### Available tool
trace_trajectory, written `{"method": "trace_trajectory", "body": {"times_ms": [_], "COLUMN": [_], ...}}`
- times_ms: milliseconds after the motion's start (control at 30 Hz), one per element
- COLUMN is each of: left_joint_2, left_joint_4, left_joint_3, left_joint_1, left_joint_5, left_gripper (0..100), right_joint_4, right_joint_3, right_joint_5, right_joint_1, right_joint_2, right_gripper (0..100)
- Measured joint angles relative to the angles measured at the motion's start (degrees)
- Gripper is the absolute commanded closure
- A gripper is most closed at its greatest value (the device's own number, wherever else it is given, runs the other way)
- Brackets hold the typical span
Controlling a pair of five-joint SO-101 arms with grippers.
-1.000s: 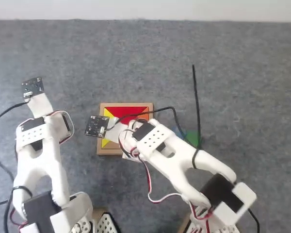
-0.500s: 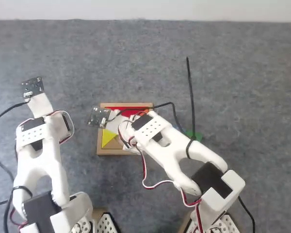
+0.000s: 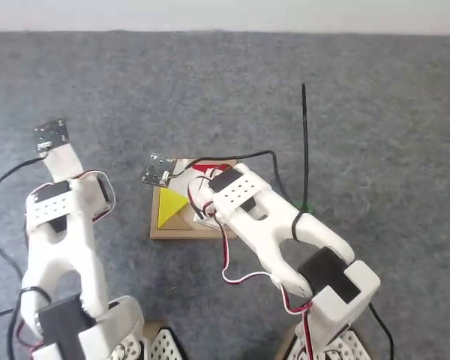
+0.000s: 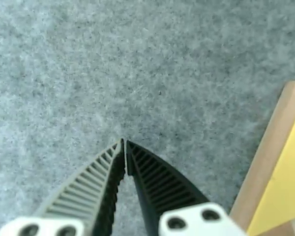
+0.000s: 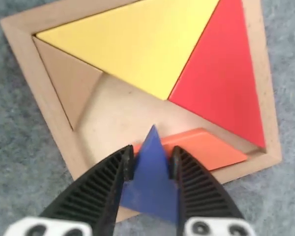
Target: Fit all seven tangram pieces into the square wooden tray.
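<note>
Closest in, the right pincer (image 5: 151, 153) is clamped on a blue triangle (image 5: 151, 184). One ribbed finger presses each slanted side, and the piece's point pokes out past the fingertips. That point sits over the near side of the square wooden tray (image 5: 49, 98); whether it touches the wood I cannot tell. Just beyond the fingertips an orange parallelogram (image 5: 206, 147) lies flat along the tray's rim, its end tucked behind the blue point. Ahead of the point is a patch of bare tray floor (image 5: 123, 113). Farther on, a red triangle (image 5: 221, 83) and a large yellow triangle (image 5: 137, 46) lie edge to edge. A plain wooden triangle (image 5: 69, 86) fills the corner beside the yellow one.

The left pincer (image 4: 124, 142) has its fingers pressed together, tips meeting, with nothing between them. It hangs over grey carpet (image 4: 137, 59), and the tray's rim lies off to one side of it.

From above, the right arm (image 3: 270, 225) lies across the tray, while the left arm (image 3: 60, 225) stands apart beside it. A scrap of green (image 3: 305, 209) shows on the carpet against the right arm, its shape hidden.
</note>
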Motion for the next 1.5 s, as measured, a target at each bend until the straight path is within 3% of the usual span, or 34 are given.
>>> {"method": "trace_trajectory", "body": {"times_ms": [600, 733, 900, 1133, 1300, 1500], "left_joint_2": [0.0, 0.0, 0.0, 0.0, 0.0, 0.0], "left_joint_4": [0.0, 0.0, 0.0, 0.0, 0.0, 0.0], "left_joint_3": [0.0, 0.0, 0.0, 0.0, 0.0, 0.0], "left_joint_1": [0.0, 0.0, 0.0, 0.0, 0.0, 0.0], "left_joint_5": [0.0, 0.0, 0.0, 0.0, 0.0, 0.0], "left_gripper": [99, 99, 99, 99, 99, 99], "right_joint_4": [-0.53, 4.48, 9.93, 6.07, -7.03, -10.9], "right_joint_3": [0.09, 0.09, 4.13, 27.78, 46.59, 49.76], "right_joint_5": [0.0, 0.26, 8.53, 26.9, 30.77, 37.63], "right_joint_1": [-0.09, -0.18, 1.23, 2.37, 2.37, 3.87], "right_joint_2": [-3.52, -11.16, -20.57, -34.81, -46.68, -49.23], "right_gripper": [92.4, 81.9, 65.3, 67.7, 67.8, 68.0]}}
